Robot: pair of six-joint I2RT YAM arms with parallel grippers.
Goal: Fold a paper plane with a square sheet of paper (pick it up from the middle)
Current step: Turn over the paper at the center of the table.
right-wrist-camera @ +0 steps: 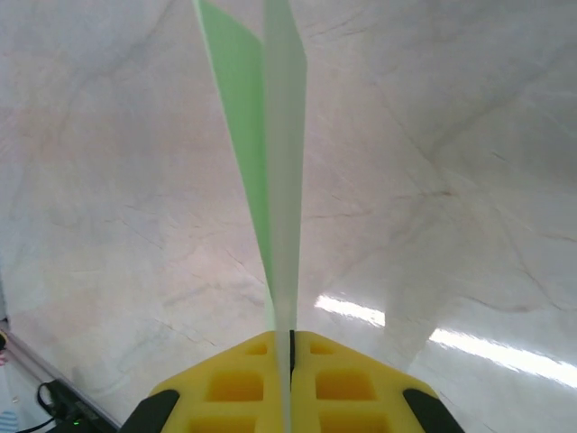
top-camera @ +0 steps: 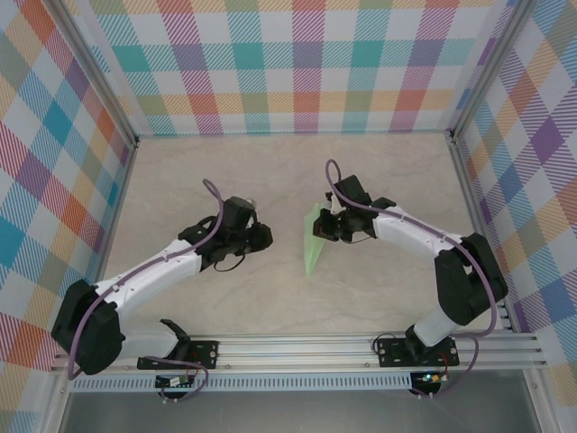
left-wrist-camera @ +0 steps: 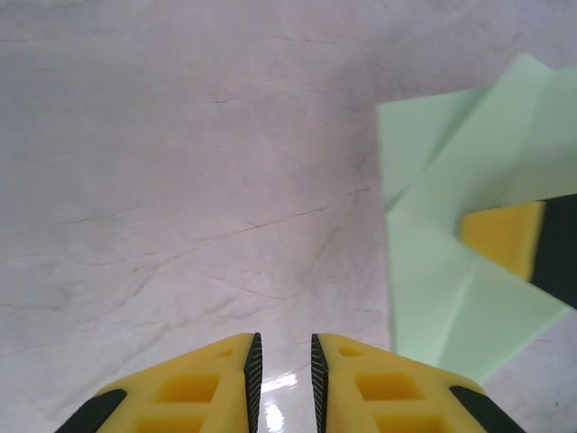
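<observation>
Paper plane (right-wrist-camera: 281, 171), pale mint-green and folded flat along its centre crease, stands on edge and is pinched at one end between the right fingers (right-wrist-camera: 236, 384), which are pressed together on it with the sheet running out of the seam between them. In the top view it is a slim pointed sliver (top-camera: 313, 245) near the middle of the table (top-camera: 388, 171), its sharp tip aimed toward the arm bases and its wider end at the right fingers. Whether the tip touches the table I cannot tell. From the left wrist view its creased layers (left-wrist-camera: 442, 280) show on the right, with one yellow right finger lying against them. The left fingers (left-wrist-camera: 200, 390) sit just beside the plane, to its left and apart from it, drawn close with only a slim gap and holding nothing, well above bare marbled table. Bright plaid walls (top-camera: 288, 63) enclose the table.
</observation>
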